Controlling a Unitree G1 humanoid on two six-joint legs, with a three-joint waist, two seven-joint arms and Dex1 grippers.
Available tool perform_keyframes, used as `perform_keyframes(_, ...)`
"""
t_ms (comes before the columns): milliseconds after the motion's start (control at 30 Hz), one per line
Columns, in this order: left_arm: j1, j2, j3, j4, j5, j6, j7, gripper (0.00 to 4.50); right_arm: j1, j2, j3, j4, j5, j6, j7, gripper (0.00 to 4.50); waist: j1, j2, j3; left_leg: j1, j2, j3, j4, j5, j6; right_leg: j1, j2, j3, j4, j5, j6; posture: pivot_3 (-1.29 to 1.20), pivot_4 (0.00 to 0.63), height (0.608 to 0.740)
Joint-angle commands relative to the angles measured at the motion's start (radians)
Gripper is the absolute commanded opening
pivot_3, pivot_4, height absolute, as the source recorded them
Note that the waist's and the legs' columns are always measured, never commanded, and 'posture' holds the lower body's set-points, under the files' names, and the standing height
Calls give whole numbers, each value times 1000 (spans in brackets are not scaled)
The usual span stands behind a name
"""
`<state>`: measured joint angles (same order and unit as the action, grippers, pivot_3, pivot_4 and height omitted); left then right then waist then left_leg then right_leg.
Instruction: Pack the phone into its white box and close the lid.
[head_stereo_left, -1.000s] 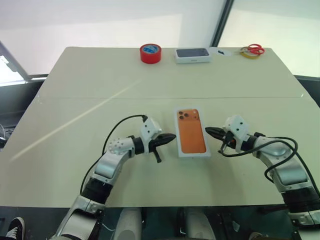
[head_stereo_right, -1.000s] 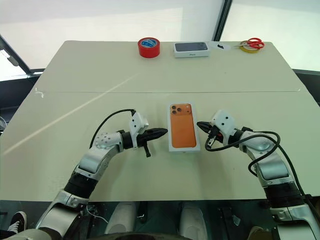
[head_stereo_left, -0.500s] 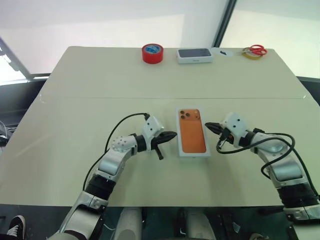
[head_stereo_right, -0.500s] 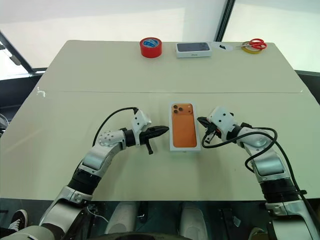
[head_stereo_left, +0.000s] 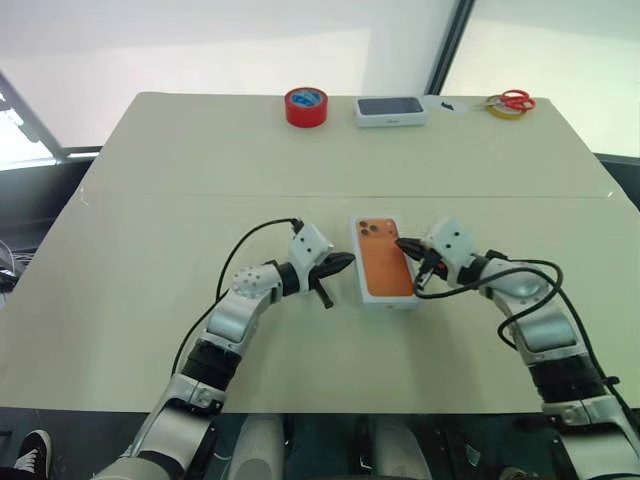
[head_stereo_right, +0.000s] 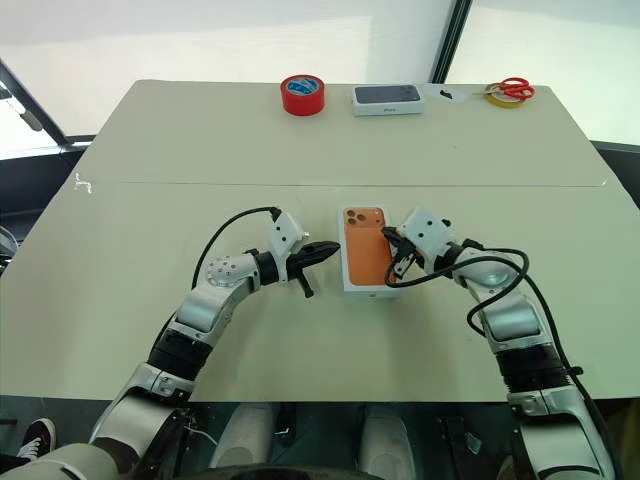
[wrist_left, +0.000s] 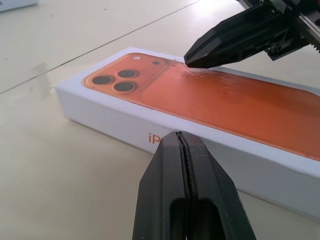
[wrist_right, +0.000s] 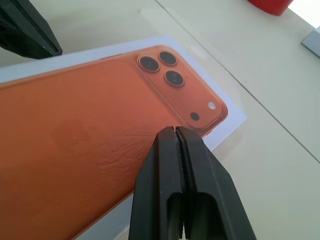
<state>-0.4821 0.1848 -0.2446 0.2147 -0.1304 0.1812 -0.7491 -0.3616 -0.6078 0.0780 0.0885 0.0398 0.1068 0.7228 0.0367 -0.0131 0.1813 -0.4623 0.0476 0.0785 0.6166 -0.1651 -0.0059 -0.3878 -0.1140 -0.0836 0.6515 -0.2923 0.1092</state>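
At mid-tabletop (head_stereo_left: 150, 300) we are keeping both grippers pinched shut, holding nothing: our left gripper (head_stereo_left: 347, 262) pointing just beside the one white box (head_stereo_left: 385, 296), our right gripper (head_stereo_left: 403, 244) seemingly touching its orange phone (head_stereo_left: 385, 268) face.

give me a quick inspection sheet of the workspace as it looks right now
surface: beige table, seam across its middle
job's things: white box closed, orange phone picture printed on its top, lying flat near the front middle
clutter: red tape roll, dark-topped white box, scissors on a yellow tape ring, all along the far edge
grippers: left gripper shut, tip beside the box's left side; right gripper shut, tip over the box's top right edge
cables: black cable looped over the left arm, another along the right arm
surroundings: pale wall, dark post behind the table
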Motion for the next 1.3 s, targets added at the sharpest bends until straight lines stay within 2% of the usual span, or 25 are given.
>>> perform_keyframes(33, 5, 12, 16, -37, -4, -19, 1, 0, 16, -18, -4, -2, -23, -23, -1, 46, 0, 0, 0, 0, 0, 0, 0, 0, 0, 0, 0, 0, 0, 0, 0, 0, 150, 740)
perform_keyframes(267, -58, -30, 68, -56, -62, 13, 28, 0, -20, -15, -71, -4, 47, 7, 22, 46, 2, 0, 0, 0, 0, 0, 0, 0, 0, 0, 0, 0, 0, 0, 0, 0, 150, 740)
perform_keyframes(400, -122, -94, 61, -25, -124, 116, 1, 0, 16, -34, -39, -69, 97, 26, 128, 46, 2, 0, 0, 0, 0, 0, 0, 0, 0, 1, 0, 0, 0, 0, 0, 0, 150, 740)
perform_keyframes(433, -133, -98, 37, -2, -100, 112, -4, 0, 32, -44, -23, -83, 87, 20, 148, 46, 3, 0, 0, 0, 0, 0, 1, 0, 0, 1, 0, 0, 0, 0, 0, 0, 150, 740)
perform_keyframes(533, -156, -66, -50, 89, 2, 129, -18, 0, 62, -66, 3, -98, 48, 3, 163, 46, 0, 0, 0, 1, 0, 0, 1, 0, 0, 2, 0, 0, 0, 0, 1, 0, 150, 740)
perform_keyframes(633, -145, -25, -80, 129, 14, 303, -29, 0, 74, -69, 1, -92, 33, 11, 152, 46, -7, -1, -2, 2, 0, 0, 0, 0, 0, 2, 1, 0, 0, 0, 1, 0, 150, 740)
perform_keyframes(733, -128, -10, -76, 133, 38, 211, -15, 0, 86, -68, 6, -87, 11, -7, 141, 46, -11, 2, -8, 6, 1, -1, 0, 0, 0, 6, 2, 0, -1, 0, 1, 0, 150, 740)
perform_keyframes(767, -121, -7, -59, 118, 21, 198, -23, 259, 91, -64, 0, -97, 42, 30, 162, 10, -13, 2, -8, 8, 1, -1, -1, 0, 0, 9, 2, 0, -2, 0, 0, 0, 150, 740)
perform_keyframes(833, -116, -1, -24, 93, 2, 180, -15, 884, 96, -55, -18, -116, 102, 89, 192, 578, -22, 2, -8, 14, 1, -1, -2, -1, -1, 14, 1, 0, -3, 0, 0, 0, 150, 740)
perform_keyframes(867, -115, 5, -9, 86, 2, 163, -4, 1339, 94, -53, -24, -118, 106, 95, 186, 920, -24, 1, -8, 17, 1, -2, -3, -1, -1, 16, 1, 0, -4, 0, 0, 0, 150, 740)
perform_keyframes(967, -104, 48, 35, 48, 2, 116, 14, 2831, 81, -53, -59, -122, 138, 110, 174, 2441, -32, 2, -8, 18, 2, -2, -3, -1, -1, 16, 1, 0, -3, 0, 0, 0, 150, 740)
perform_keyframes(1067, -52, 142, 83, -22, -27, 64, -47, 4383, 86, -81, -110, -125, 171, 111, 184, 4021, -33, 2, -8, 18, 3, -1, -4, -1, -1, 15, 1, 0, -2, 0, 0, 0, 150, 740)
perform_keyframes(1100, -31, 176, 101, -47, -42, 46, -75, 4500, 96, -93, -133, -134, 190, 121, 193, 4442, -32, 2, -7, 17, 2, -1, -4, -1, -1, 14, 1, 0, -2, 0, 0, 0, 150, 740)
perform_keyframes(1200, 20, 251, 181, -117, -109, 78, -111, 4500, 127, -128, -210, -175, 272, 172, 228, 4442, -22, 3, -7, 14, 2, -1, -4, -1, -1, 13, -1, 0, -3, 0, 0, 0, 150, 740)
perform_keyframes(1300, 76, 302, 292, -214, -253, 195, -147, 4500, 163, -173, -287, -197, 343, 223, 264, 4442, -21, 3, -7, 13, 2, -1, -3, -2, -1, 13, -3, 0, -3, 0, 0, 0, 150, 740)
